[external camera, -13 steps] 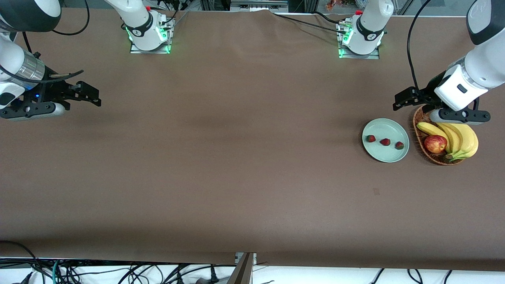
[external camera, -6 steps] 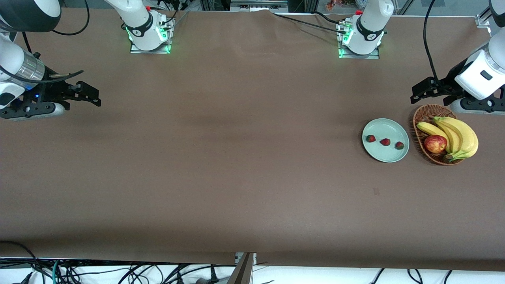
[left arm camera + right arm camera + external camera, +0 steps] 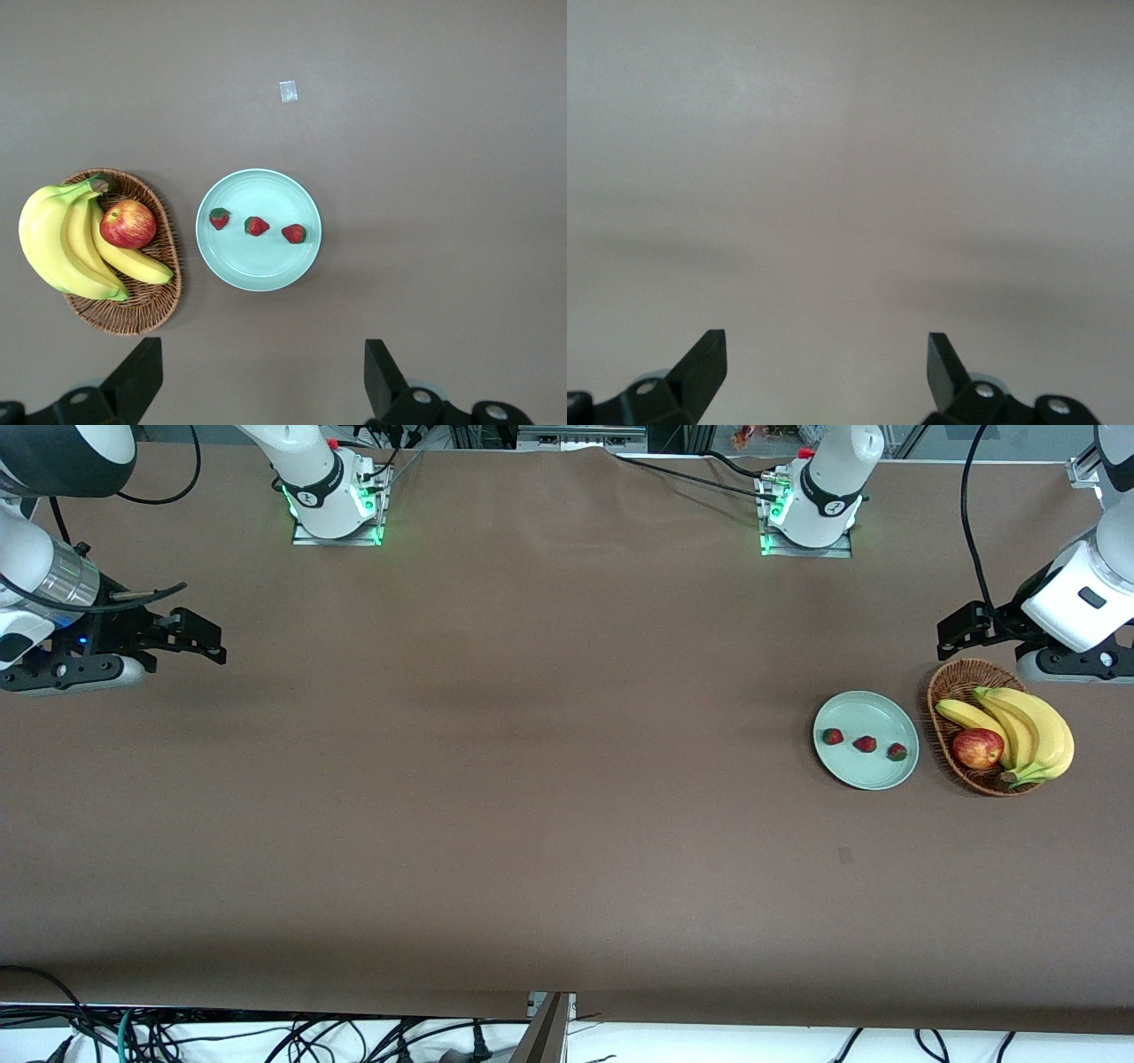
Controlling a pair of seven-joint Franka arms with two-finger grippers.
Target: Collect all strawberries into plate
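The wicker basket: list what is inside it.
The wicker basket holds a bunch of yellow bananas and one red-yellow apple lying against them. The fruit covers most of the basket floor, so anything beneath it cannot be seen. No strawberries show there.

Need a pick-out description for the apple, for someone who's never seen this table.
Go to the left arm's end of the table, where a brown wicker basket sits beside a mint-green plate. The apple lies in the basket against the yellow bananas. It is round, red-yellow, and far bigger than the three strawberries on the plate.
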